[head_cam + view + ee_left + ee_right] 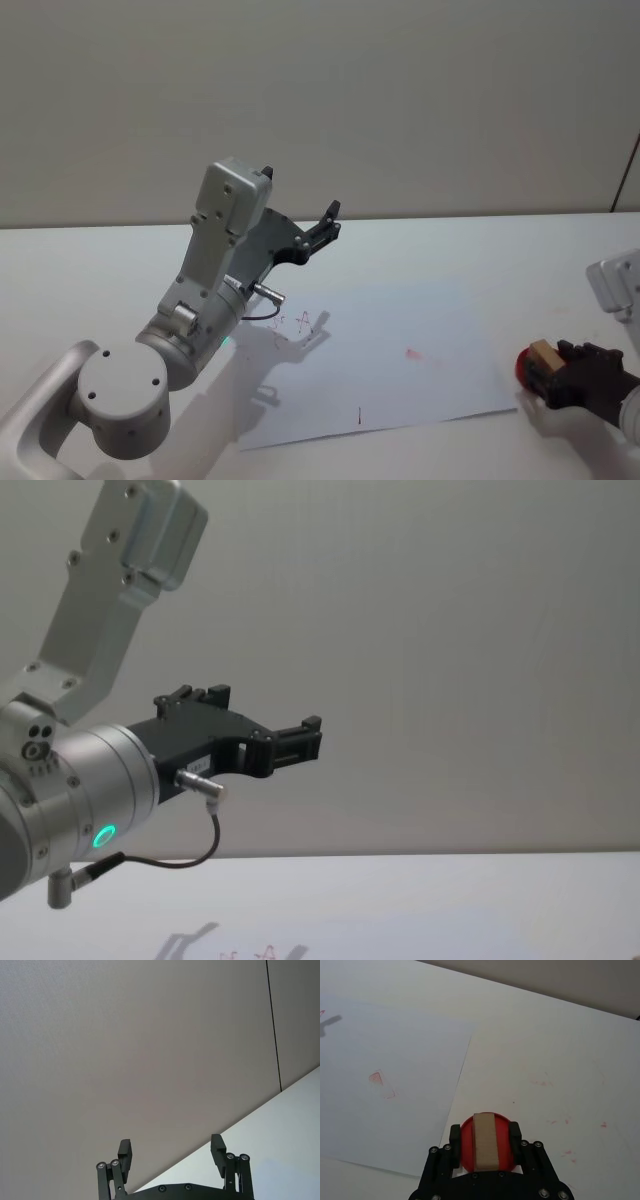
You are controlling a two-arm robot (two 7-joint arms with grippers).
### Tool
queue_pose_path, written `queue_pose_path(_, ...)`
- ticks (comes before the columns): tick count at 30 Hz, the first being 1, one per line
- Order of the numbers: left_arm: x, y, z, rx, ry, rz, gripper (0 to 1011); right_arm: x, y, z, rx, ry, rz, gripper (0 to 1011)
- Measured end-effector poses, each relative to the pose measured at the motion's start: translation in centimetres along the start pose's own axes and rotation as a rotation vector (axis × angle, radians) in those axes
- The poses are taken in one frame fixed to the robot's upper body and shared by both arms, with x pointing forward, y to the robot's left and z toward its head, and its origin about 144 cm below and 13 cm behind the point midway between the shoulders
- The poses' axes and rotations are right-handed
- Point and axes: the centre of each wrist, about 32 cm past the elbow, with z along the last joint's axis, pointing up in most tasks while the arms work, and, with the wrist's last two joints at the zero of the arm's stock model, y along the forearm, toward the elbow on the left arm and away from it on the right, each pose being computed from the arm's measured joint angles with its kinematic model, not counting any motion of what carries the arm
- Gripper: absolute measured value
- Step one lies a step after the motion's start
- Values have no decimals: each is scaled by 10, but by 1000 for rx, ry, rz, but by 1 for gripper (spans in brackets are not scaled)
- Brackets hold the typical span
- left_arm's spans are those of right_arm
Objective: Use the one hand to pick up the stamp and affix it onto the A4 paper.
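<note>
Nearest, at about four o'clock in the head view: the right gripper (pixel 560 375), opening around the stamp (pixel 543 354), low over the table (pixel 100 270) just off the right edge of the A4 paper (pixel 420 350). Seen from the right wrist, the same hand: black fingers (pixel 455 1135) apart on both sides of a round red ink pad, with the tan wooden bar (pixel 485 1141) of the stamp (pixel 485 1141) running between them. Opened at the pad, presumably to ink the face pointing down for a flat press. Whether that face touches what is beneath it or hangs just above: cannot tell.

Next out, toward ten o'clock from the stamp: the sheet itself, lying flat, already carrying a faint red print (pixel 376 1078) near its middle, a short red stroke (pixel 359 414) toward its near edge, and red scribbles (pixel 290 322) at its far left. Plenty of bare white between those marks, so probably a free patch to stamp on. Scattered red flecks (pixel 567 1152) also on the bare table to the right of the sheet.

Farther still, at about nine to eleven o'clock: the left gripper (pixel 325 228), raised well above the table and pointed at the wall (pixel 400 100), fingers spread with nothing between them. Parked high, likely to keep clear of the sheet and out of the working arm's way. Green ring (pixel 103 835) lit on its wrist, cable looping below.
</note>
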Motion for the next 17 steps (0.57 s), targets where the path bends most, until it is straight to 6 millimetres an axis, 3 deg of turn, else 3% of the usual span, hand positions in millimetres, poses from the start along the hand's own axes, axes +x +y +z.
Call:
queue_pose_path(3, 0, 0, 0, 0, 0, 0, 1001, 0, 0, 0, -1, 0, 1, 579)
queue_pose_path(6, 0, 0, 0, 0, 0, 0, 1001, 0, 1, 0, -2, 0, 1, 721)
queue_pose_path(11, 0, 0, 0, 0, 0, 0, 1001, 0, 1, 0, -3, 0, 2, 827)
queue_pose_path(14, 0, 0, 0, 0, 0, 0, 1001, 0, 1, 0, -4, -1, 2, 946)
queue_pose_path(17, 0, 0, 0, 0, 0, 0, 1001, -1, 2, 0, -5, -1, 2, 989)
